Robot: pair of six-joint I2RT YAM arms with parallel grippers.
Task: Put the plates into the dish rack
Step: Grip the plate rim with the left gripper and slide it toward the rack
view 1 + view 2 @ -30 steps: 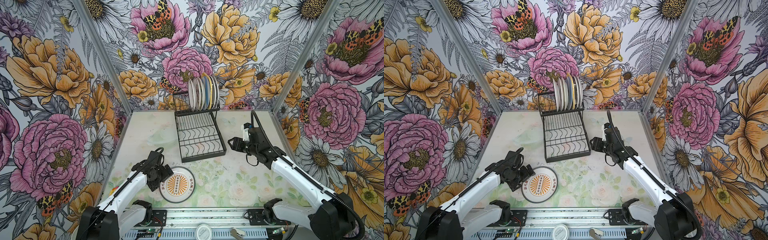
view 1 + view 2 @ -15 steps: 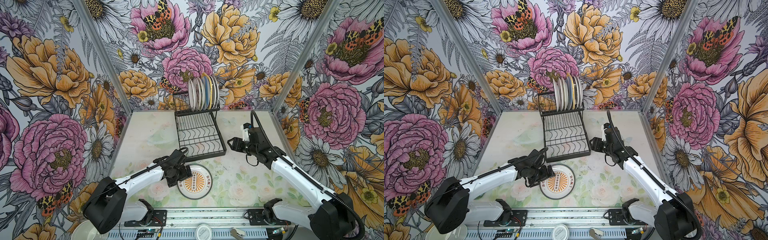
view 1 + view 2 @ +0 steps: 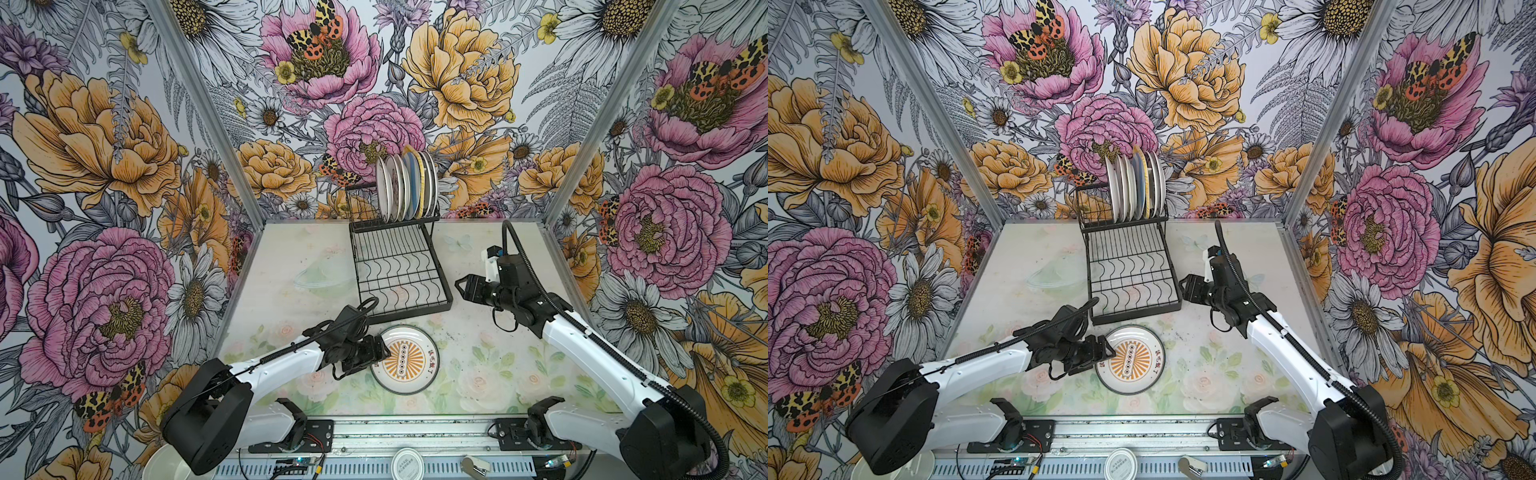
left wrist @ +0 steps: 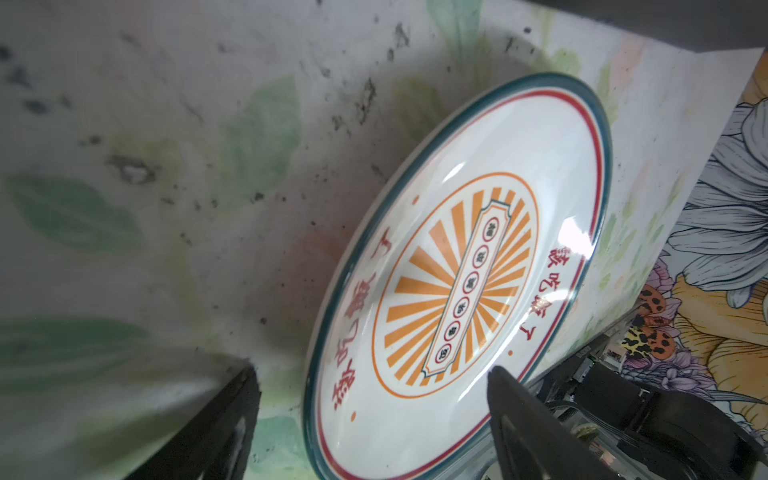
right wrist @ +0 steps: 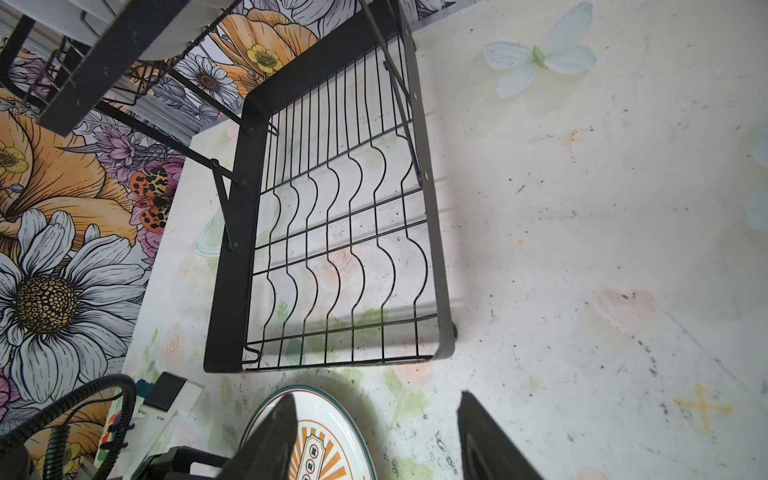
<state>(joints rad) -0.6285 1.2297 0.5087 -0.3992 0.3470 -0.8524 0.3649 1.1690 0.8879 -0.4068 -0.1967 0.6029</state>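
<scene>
Step in hand: pickup of the sunburst plate [image 3: 404,359], which lies flat on the counter [image 3: 478,374] just at 6 o'clock of the dish rack [image 3: 409,313]. The other plates [image 3: 405,187] stand on edge in the upper tier.

Left end effector [image 3: 384,353] sits at the plate's 9 o'clock rim, jaws wide apart astride it, nothing gripped. Left arm stretched low, wrist near level.

Next, likely: pinch the rim, tip the plate upright, carry it to a free slot.

Right end effector [image 3: 461,286] hangs agape and empty at the rack's 3 o'clock.
</scene>
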